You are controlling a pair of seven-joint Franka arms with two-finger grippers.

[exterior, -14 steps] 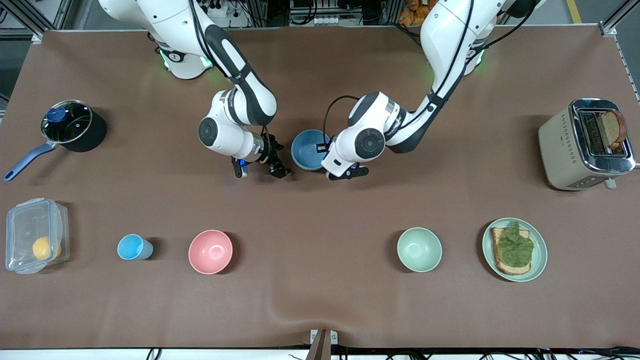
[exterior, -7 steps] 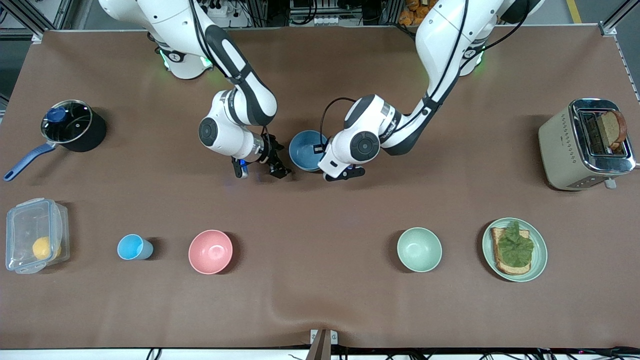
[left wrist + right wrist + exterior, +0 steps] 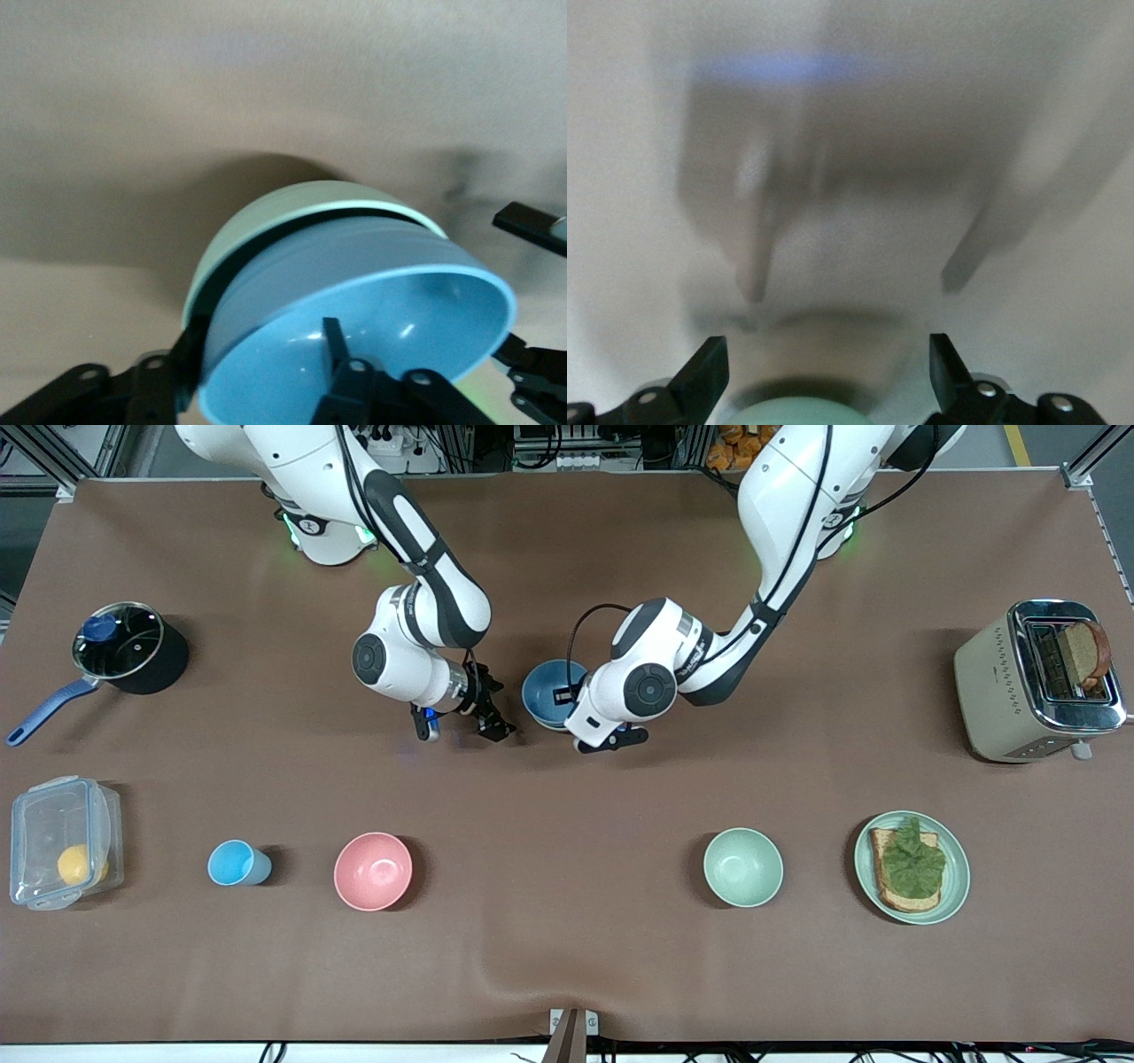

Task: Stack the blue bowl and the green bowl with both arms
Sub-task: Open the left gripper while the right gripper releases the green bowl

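Brown table (image 3: 567, 957); blue bowl (image 3: 372, 328) nested in green bowl (image 3: 266, 221); left gripper (image 3: 266, 376) straddles blue rim, fingers apart; right gripper (image 3: 461, 722) beside stack, wide, empty.

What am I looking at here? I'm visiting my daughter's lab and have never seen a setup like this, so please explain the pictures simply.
Two white robot arms, each ending in a two-finger gripper, work at a brown table. The wide picture looks down from across the table; the other two come from cameras on the arms' wrists. The left wrist view shows the blue bowl sitting inside the green bowl, with the left gripper open astride their wall. The right gripper hangs open beside them, holding nothing. Also on the table: a pot, a lidded box, a light-blue cup, a pink bowl, a pale green bowl, a plate with toast, and a toaster.
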